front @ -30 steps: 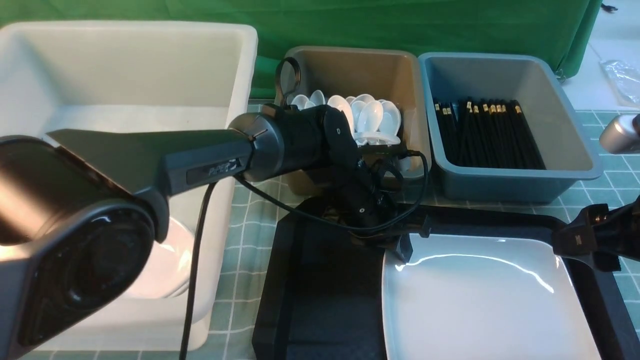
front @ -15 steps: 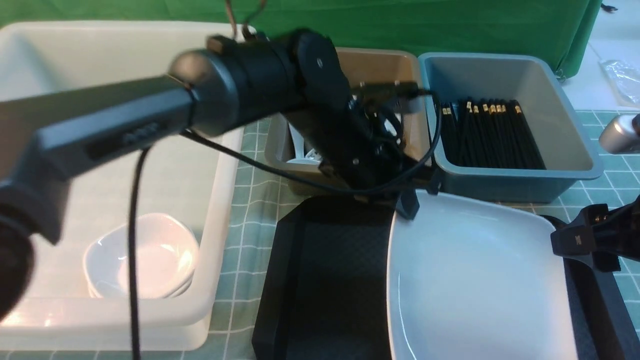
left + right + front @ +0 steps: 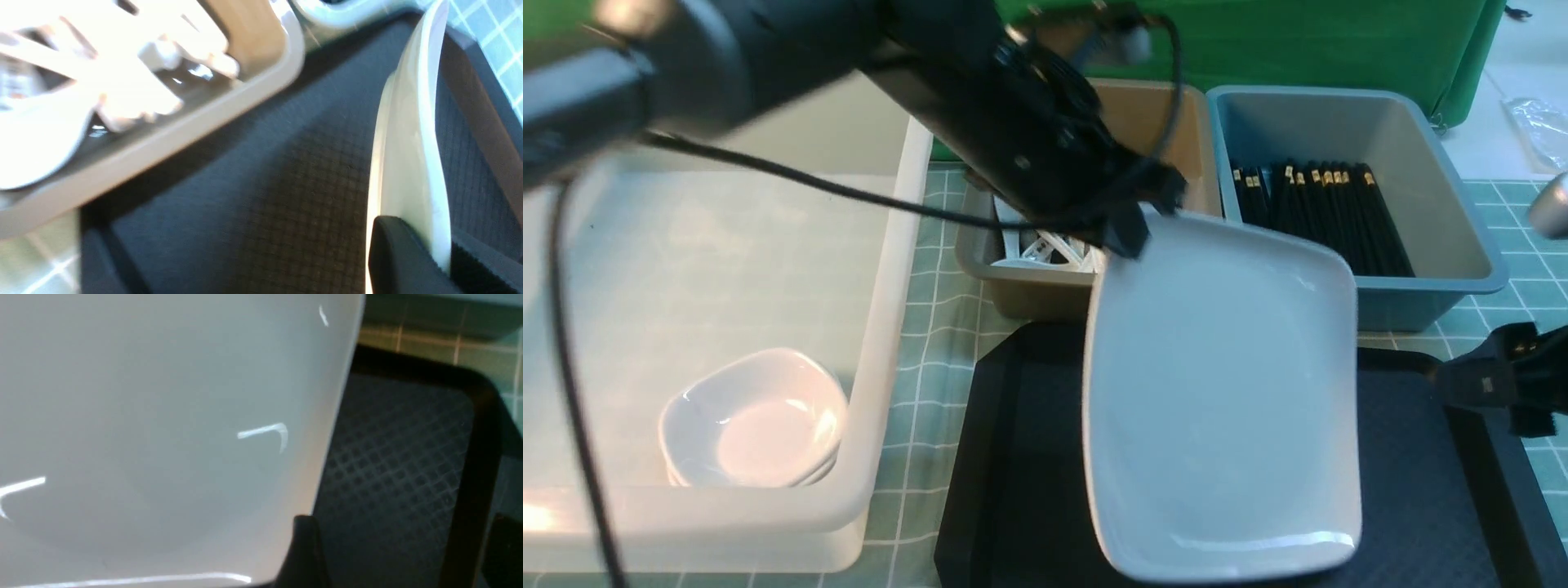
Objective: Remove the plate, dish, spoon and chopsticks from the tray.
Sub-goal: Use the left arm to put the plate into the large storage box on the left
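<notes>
the left arm is a motion-blurred dark mass across the upper left of the front view, and its outline is hard to trace. the left gripper (image 3: 1131,233) shows at upper centre, clamped on the far left corner of the large glossy white rounded-square plate (image 3: 1225,392). the left wrist view shows that grip better: the plate's rim runs edge-on between two black fingers (image 3: 392,257). the plate hangs tilted over the middle of the large flat black plastic tray (image 3: 1013,457). it hides much of the tray, and whether its near edge touches the tray cannot be told.

the right gripper (image 3: 1462,384) is a dark shape cut off by the right edge, beside the plate and apart from it. its jaws stand wide with nothing between them. in the right wrist view both finger tips show, one at the bottom of the frame against the plate's edge, the other at the right edge of the frame.

the arm covers most of the tan plastic bin (image 3: 1029,294) at upper centre, so only a few white soup spoons (image 3: 1045,245) show inside. the grey-blue plastic bin (image 3: 1437,245) to its right holds black chopsticks with gold bands (image 3: 1323,212). at left, the big white plastic tub (image 3: 882,269) holds stacked small white dishes (image 3: 752,420).

everything sits on a pale green checked tablecloth (image 3: 931,327), with a green cloth backdrop (image 3: 1298,41) behind.
</notes>
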Controlling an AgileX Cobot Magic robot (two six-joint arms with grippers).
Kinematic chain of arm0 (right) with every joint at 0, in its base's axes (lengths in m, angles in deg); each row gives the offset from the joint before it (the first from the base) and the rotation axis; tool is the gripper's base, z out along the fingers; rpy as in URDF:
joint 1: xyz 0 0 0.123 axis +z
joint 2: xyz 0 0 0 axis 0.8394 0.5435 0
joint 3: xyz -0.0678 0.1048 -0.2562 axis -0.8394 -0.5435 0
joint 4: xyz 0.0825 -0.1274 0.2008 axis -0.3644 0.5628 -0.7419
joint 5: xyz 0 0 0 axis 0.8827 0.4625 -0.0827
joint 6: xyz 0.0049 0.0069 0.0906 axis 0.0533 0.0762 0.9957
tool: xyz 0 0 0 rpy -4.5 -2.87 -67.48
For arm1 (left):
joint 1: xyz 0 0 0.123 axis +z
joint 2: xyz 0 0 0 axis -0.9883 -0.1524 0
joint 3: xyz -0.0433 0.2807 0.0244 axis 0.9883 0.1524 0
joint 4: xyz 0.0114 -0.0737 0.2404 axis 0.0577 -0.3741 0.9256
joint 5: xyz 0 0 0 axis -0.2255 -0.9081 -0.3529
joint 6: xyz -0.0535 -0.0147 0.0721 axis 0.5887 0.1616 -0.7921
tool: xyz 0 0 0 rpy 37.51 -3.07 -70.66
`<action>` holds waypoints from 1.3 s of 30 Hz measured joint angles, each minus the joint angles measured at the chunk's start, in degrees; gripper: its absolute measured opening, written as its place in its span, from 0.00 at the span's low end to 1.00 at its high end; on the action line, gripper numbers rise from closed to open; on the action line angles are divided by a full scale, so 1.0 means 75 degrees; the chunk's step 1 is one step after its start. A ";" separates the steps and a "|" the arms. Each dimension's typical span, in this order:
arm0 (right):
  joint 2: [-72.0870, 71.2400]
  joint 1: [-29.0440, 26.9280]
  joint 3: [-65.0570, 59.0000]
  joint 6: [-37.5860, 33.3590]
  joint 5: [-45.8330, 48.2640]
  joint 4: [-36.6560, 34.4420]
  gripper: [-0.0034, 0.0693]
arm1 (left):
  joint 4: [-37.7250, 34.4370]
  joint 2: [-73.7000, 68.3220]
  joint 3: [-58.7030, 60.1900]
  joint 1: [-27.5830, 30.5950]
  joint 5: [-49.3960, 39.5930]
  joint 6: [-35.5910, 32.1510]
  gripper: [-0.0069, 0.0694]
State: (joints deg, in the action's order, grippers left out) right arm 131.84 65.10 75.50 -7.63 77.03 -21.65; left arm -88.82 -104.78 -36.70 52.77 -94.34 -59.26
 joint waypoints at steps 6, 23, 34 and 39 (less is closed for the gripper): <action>-0.0717 0.0000 0.0343 0.0000 -0.0049 0.0000 0.83 | -0.0276 0.1165 0.0041 0.1507 -0.0023 0.0157 0.12; -0.0780 0.0000 0.0463 0.0000 -0.0031 0.0000 0.83 | -0.2345 0.2290 0.1339 0.8095 0.0275 -0.0575 0.12; -0.0780 0.0000 0.0478 0.0000 -0.0024 0.0000 0.83 | -0.3729 0.2024 0.4907 0.8291 0.4020 -0.1499 0.12; -0.0780 0.0000 0.0478 0.0000 -0.0024 0.0000 0.83 | -0.3917 0.1418 0.5271 0.8240 0.4428 -0.1768 0.12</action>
State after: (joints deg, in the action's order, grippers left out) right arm 125.99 65.10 79.08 -7.63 76.85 -21.65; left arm -118.20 -94.14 2.84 114.57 -61.13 -72.52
